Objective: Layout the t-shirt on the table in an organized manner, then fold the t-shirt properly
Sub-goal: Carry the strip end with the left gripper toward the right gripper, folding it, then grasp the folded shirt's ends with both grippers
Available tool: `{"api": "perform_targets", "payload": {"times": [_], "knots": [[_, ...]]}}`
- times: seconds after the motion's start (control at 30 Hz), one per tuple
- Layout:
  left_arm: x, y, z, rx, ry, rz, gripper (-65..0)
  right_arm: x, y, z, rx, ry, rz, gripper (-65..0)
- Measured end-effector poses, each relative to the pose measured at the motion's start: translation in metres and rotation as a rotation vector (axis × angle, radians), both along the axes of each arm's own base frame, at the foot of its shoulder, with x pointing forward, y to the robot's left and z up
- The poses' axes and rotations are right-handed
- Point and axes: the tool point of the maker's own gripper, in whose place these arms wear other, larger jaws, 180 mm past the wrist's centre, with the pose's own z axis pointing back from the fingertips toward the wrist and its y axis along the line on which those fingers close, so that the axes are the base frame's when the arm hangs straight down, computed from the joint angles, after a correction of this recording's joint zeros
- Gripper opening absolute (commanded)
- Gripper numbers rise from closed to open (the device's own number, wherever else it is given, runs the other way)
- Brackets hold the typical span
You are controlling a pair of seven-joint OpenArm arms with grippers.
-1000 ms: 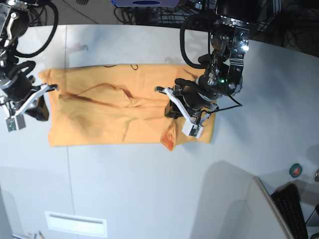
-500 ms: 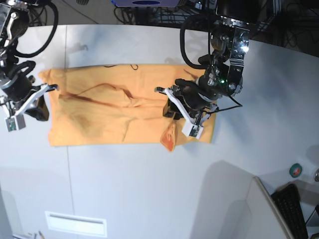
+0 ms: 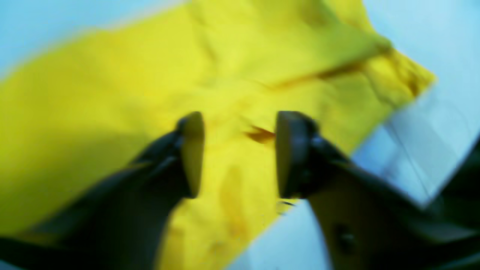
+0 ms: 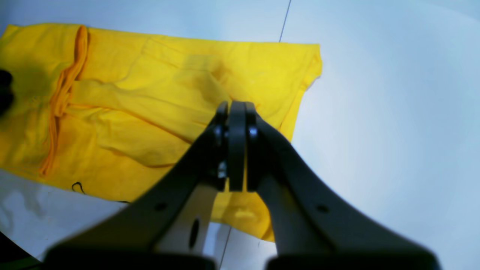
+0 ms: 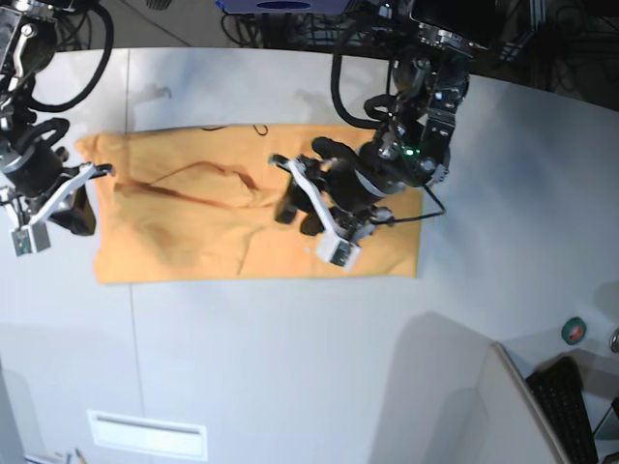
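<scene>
The orange-yellow t-shirt [image 5: 193, 232] lies as a long, wrinkled rectangle across the white table [image 5: 290, 367]. A bit of black script [image 5: 232, 128] peeks out at its far edge. My left gripper [image 5: 295, 215] hovers over the shirt's right part. In the left wrist view the left gripper [image 3: 240, 150] is open, with the shirt's fabric [image 3: 93, 93] lying loose below the gap. My right gripper [image 5: 82, 208] is at the shirt's left end. In the right wrist view the right gripper [image 4: 236, 112] is shut above the t-shirt [image 4: 150, 93], and nothing shows between its jaws.
A thin dark seam [image 5: 131, 319] runs across the table. At the right front stand a grey board [image 5: 484, 406], a keyboard [image 5: 571, 406] and a green tape roll [image 5: 574, 331]. A white label [image 5: 145, 433] lies near the front edge. Cables crowd the back.
The left gripper has opened and moved a little left over the shirt's right part. The raised fold at the shirt's front edge now lies flat. The right arm has not moved.
</scene>
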Motion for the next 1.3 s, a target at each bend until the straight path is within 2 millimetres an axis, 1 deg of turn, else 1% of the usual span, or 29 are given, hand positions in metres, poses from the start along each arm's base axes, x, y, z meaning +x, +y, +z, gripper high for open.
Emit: {"api": "perform_targets", "payload": {"times": [0.03, 0.07, 0.13, 0.17, 0.23, 0.27, 0.33, 0.4, 0.47, 0.5, 0.57, 0.63, 0.67, 0.73, 0.8, 0.87, 0.9, 0.97, 1.03, 1.07, 1.13, 1.2, 1.3], "knots": [[0.003, 0.017, 0.001, 0.007, -0.005, 0.050, -59.6, -0.001, -0.006, 0.001, 0.003, -0.004, -0.021, -65.0], [0.004, 0.035, 0.000, 0.014, -0.003, 0.101, -65.0, -0.001, -0.015, 0.003, 0.001, -0.011, -0.053, -65.0], [0.003, 0.069, -0.009, 0.039, 0.029, 0.194, -65.0, 0.001, -0.034, -0.001, 0.011, -0.009, -0.114, -65.0], [0.002, 0.085, -0.015, 0.057, 0.044, 0.236, -65.0, 0.003, -0.040, -0.007, 0.027, 0.003, -0.143, -65.0], [0.005, 0.116, -0.027, 0.073, 0.074, 0.322, -65.0, 0.003, -0.046, -0.027, 0.077, 0.077, -0.179, -65.0], [0.006, 0.127, -0.034, 0.085, 0.090, 0.343, -65.0, 0.002, -0.051, -0.036, 0.095, 0.122, -0.197, -58.1], [0.005, 0.144, -0.041, 0.092, 0.113, 0.372, -65.0, 0.002, -0.067, -0.047, 0.159, 0.165, -0.278, -44.9], [0.002, 0.165, -0.042, 0.118, 0.117, 0.408, -65.0, 0.003, -0.077, -0.055, 0.254, 0.175, -0.316, -35.1], [0.000, 0.186, -0.040, 0.120, 0.113, 0.463, -65.0, -0.001, -0.078, -0.066, 0.342, 0.200, -0.305, -28.7], [0.000, 0.198, -0.038, 0.123, 0.110, 0.495, -65.0, -0.003, -0.080, -0.075, 0.371, 0.232, -0.312, -27.2], [-0.003, 0.222, -0.036, 0.140, 0.099, 0.517, -65.0, -0.005, -0.085, -0.089, 0.436, 0.291, -0.320, -27.5], [-0.008, 0.245, -0.038, 0.155, 0.099, 0.522, -65.0, 0.001, -0.094, -0.096, 0.496, 0.312, -0.344, -27.5], [-0.012, 0.253, -0.040, 0.152, 0.107, 0.519, -65.0, 0.004, -0.097, -0.099, 0.526, 0.317, -0.356, -27.3], [-0.020, 0.261, -0.048, 0.145, 0.129, 0.514, -65.0, 0.007, -0.096, -0.107, 0.575, 0.346, -0.368, -27.0], [-0.026, 0.264, -0.054, 0.147, 0.132, 0.503, -65.0, 0.010, -0.086, -0.114, 0.620, 0.376, -0.366, -26.9], [-0.020, 0.255, -0.055, 0.107, 0.067, 0.494, -65.0, 0.012, -0.080, -0.116, 0.642, 0.394, -0.358, -26.9], [-0.020, 0.251, -0.058, 0.092, 0.060, 0.491, -65.0, 0.013, -0.078, -0.116, 0.648, 0.392, -0.358, -26.9], [-0.025, 0.242, -0.072, 0.077, 0.077, 0.472, -65.0, 0.014, -0.075, -0.117, 0.628, 0.404, -0.334, -26.9], [-0.037, 0.233, -0.087, 0.059, 0.121, 0.462, -65.0, 0.012, -0.065, -0.122, 0.577, 0.453, -0.269, -26.9], [-0.037, 0.231, -0.089, 0.039, 0.113, 0.470, -65.0, 0.012, -0.059, -0.124, 0.562, 0.470, -0.244, -26.9], [-0.034, 0.229, -0.090, 0.034, 0.109, 0.464, -65.0, 0.011, -0.046, -0.128, 0.552, 0.494, -0.204, -26.9], [-0.025, 0.222, -0.090, 0.030, 0.098, 0.442, -65.0, 0.012, -0.035, -0.129, 0.568, 0.490, -0.188, -26.9], [-0.014, 0.205, -0.091, 0.016, 0.094, 0.399, -65.0, 0.011, -0.030, -0.130, 0.573, 0.491, -0.179, -26.7]]}}
